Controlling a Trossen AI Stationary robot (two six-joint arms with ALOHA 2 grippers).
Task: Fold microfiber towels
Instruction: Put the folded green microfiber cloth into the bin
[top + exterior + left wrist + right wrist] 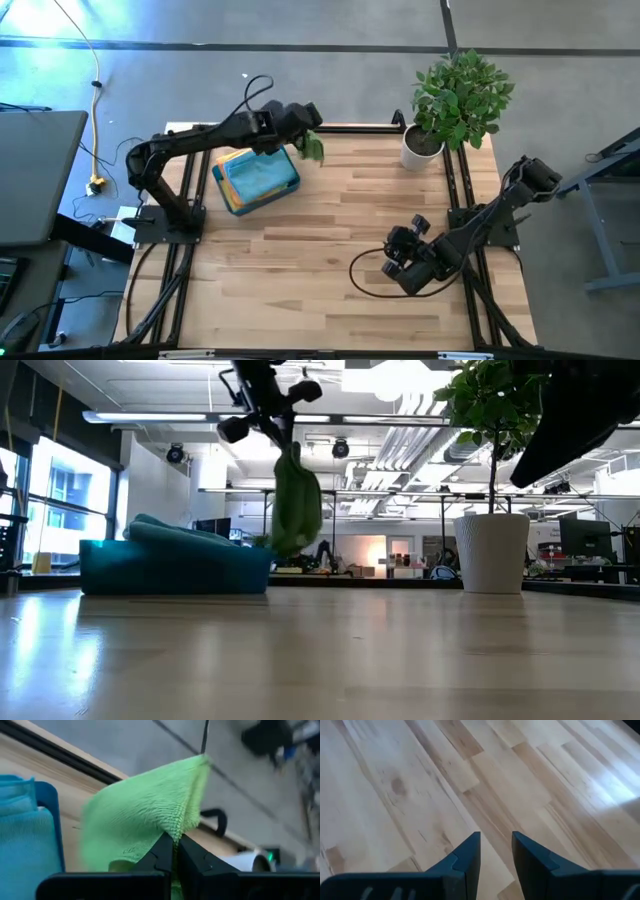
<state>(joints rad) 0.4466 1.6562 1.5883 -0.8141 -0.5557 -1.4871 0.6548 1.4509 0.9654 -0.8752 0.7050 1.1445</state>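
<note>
No writing I can read anywhere. My left claw (174, 851) is pinched tight on one lime green towel (145, 820), which hangs clear above the counter (340, 230) just beside the teal tray (285, 185). High view shows the tray stack: light blue towel (255, 175) on top, yellow edge (226, 192) beneath. Right claw (496, 852) sits part-open, empty, low over bare wood. One potted plant (455, 100) at the far corner.

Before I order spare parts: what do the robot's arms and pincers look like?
Both arms are dark, jointed links on black frame bases, with loose black cables looping by them. The left pincer and right pincer each have two dark, wedge-shaped fingers, with no markings visible.
</note>
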